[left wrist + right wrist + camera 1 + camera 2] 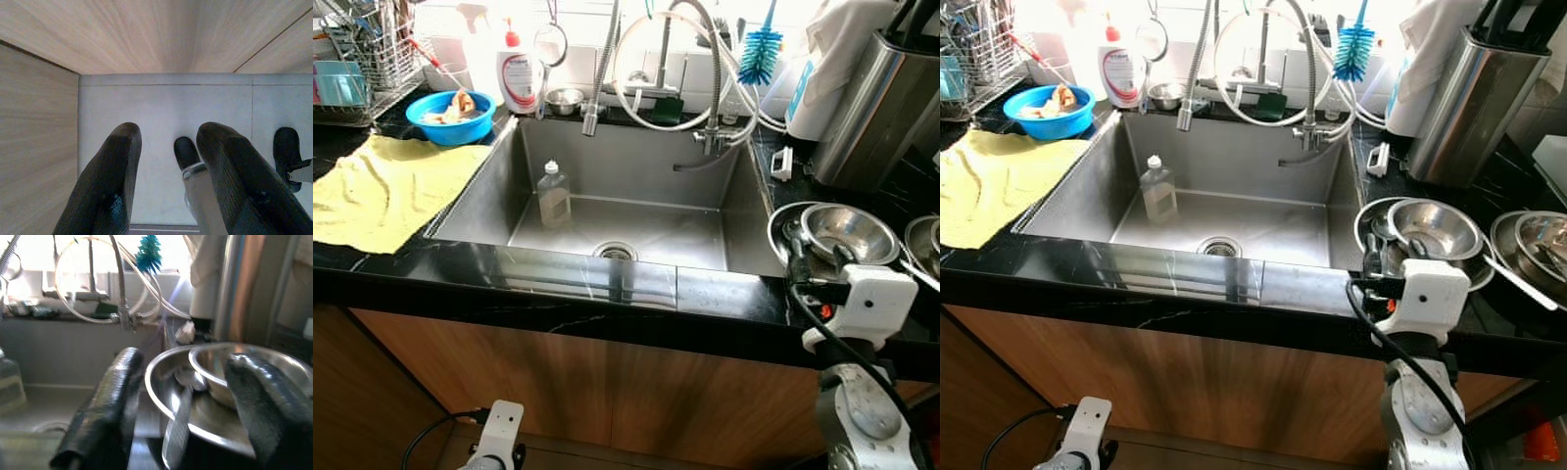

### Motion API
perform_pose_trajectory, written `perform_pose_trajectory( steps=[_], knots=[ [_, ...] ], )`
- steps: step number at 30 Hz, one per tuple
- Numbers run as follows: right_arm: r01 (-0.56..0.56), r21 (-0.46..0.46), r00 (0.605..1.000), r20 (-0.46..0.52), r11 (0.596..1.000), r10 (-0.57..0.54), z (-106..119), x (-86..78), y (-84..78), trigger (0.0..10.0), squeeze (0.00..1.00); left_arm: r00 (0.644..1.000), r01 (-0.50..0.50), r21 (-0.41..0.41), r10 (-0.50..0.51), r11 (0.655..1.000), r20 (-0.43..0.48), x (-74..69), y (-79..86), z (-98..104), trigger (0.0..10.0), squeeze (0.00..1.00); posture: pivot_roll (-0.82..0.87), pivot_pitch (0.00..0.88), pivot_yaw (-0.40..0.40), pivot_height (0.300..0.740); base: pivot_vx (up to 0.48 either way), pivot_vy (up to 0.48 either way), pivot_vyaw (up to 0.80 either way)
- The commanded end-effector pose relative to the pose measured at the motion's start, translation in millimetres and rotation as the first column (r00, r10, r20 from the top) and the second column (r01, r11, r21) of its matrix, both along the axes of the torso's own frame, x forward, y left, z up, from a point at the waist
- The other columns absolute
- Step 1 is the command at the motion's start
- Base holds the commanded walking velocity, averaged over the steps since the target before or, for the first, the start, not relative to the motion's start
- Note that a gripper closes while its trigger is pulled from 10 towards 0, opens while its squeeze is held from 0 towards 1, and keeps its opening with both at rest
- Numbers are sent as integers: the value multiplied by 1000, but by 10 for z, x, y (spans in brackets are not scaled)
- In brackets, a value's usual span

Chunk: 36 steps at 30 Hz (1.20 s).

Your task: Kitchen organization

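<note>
The right pincer sits nearest, raised at the front edge of the black worktop, fingers spread, just before a stack of steel bowls to the right of the sink. In the right wrist view a spoon lies in the lower bowl between the spread fingers. The left pincer hangs low beside the wooden cabinet front, spread above the grey floor. A clear bottle stands upright in the sink. On the worktop to the left lie a yellow cloth and a blue bowl.
</note>
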State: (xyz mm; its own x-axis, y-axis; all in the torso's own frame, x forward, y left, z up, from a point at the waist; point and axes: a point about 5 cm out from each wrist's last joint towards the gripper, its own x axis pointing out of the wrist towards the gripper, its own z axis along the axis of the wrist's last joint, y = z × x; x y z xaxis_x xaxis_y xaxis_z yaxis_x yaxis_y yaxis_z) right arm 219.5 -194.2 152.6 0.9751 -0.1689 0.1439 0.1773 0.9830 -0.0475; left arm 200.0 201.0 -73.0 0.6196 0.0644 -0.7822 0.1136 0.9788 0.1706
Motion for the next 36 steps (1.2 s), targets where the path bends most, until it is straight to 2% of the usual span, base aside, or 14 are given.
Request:
perform_pose_trajectory(
  steps=[1, 16, 21, 26, 36],
  knots=[
    [22, -12, 999, 36, 1000, -22, 75, -41, -14, 10000, 0, 1000, -3, 6, 4, 1000, -10, -17, 10, -10, 10000, 0, -152, 0, -49, 740, 0, 0, 0],
    [10, 32, 999, -37, 999, -9, -109, -102, -2, 10000, 0, 1000, -5, 6, 5, 1000, -11, -23, 10, -13, 10000, 0, -151, 0, -51, 740, 0, 0, 0],
    [-33, 52, 999, -38, 998, 35, -111, -51, 45, 10000, 0, 1000, -6, 4, 6, 1000, -10, -19, 2, -12, 10000, 0, -148, 0, -51, 740, 0, 0, 0],
    [-135, 63, 988, -66, 989, 140, -148, -23, 136, 10000, 0, 1000, -8, 4, 8, 1000, -11, -26, 4, -15, 10000, 0, -145, 0, -53, 740, 0, 0, 0],
    [-113, 60, 991, -58, 992, 117, -138, -21, 119, 10000, 0, 1000, -8, 3, 8, 1000, -16, -38, 9, -21, 10000, 0, -143, 0, -54, 740, 0, 0, 0]
  ],
)
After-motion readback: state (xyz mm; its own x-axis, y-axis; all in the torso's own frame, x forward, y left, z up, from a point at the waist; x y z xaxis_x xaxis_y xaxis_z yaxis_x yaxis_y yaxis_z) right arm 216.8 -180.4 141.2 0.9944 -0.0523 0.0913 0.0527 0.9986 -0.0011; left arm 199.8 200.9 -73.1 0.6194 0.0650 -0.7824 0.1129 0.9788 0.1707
